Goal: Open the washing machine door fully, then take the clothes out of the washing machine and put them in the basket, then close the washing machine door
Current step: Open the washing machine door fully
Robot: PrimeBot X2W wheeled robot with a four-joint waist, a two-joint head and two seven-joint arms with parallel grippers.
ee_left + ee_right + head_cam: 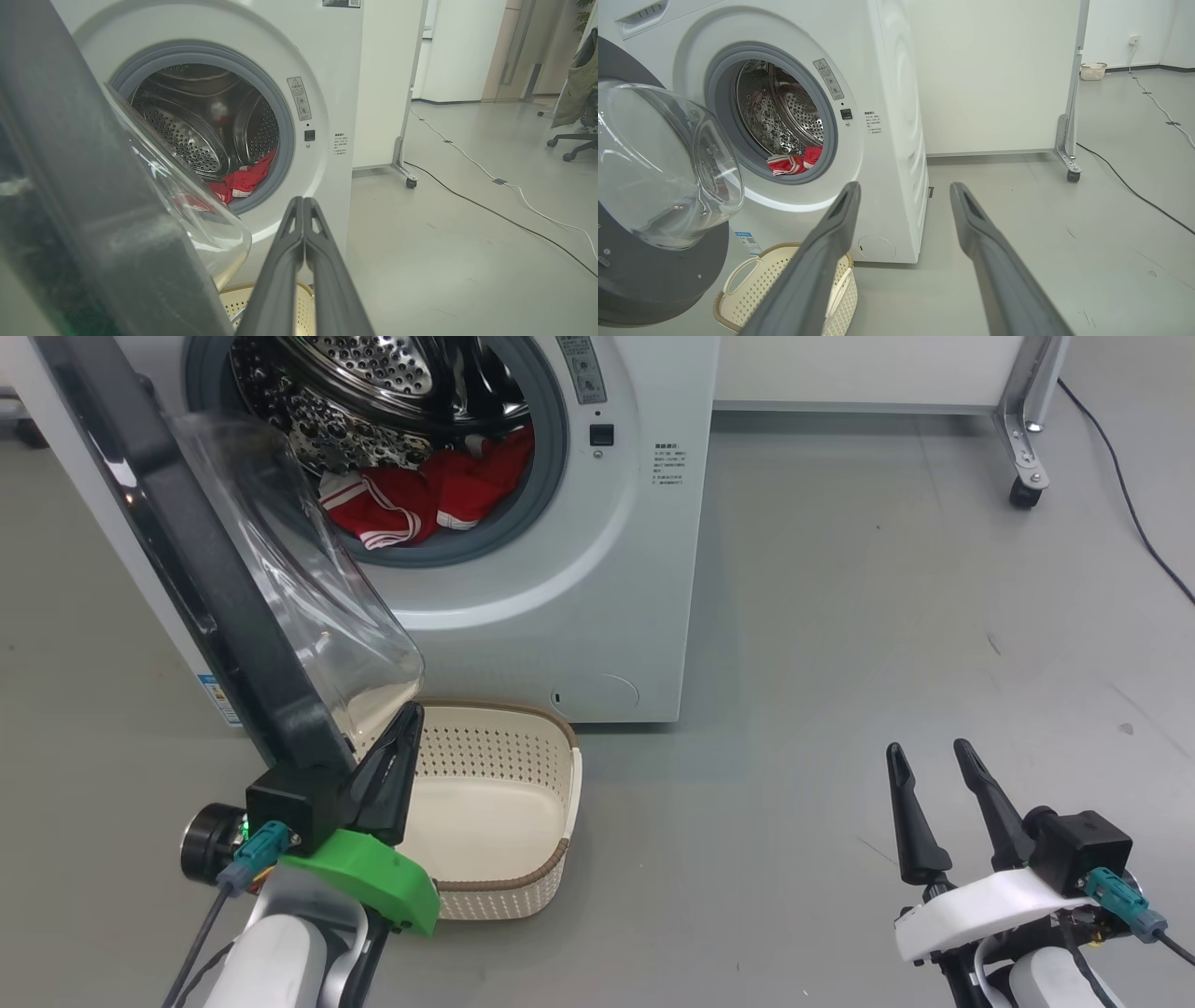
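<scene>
Head view: one white washing machine (579, 597) fills the upper left of the frame. Its one door (201, 588) stands swung out, seen edge-on as a dark bar slanting from upper left to lower left, with the glass bowl bulging toward the opening. One heap of red clothes (420, 499) lies low in the drum mouth; the number of garments cannot be told. One cream basket (546, 882), with nothing in it, sits on the floor at lower centre-left, below the opening. The left gripper (409, 719), at lower left, has its fingers pressed together on nothing, just beside the door's lower edge; contact cannot be told. The right gripper (927, 747), at lower right, is spread wide and empty, well apart from everything.

Left wrist view: the left gripper (303, 201) points up-frame; the clothes (243, 179) lie ahead and slightly left, behind the bowl's rim. This arm looks nearer.

Right wrist view: the right gripper (904, 186) frames bare floor; the clothes (794, 163) lie up-left. A second small basket (1092, 71) stands by the far wall.
</scene>
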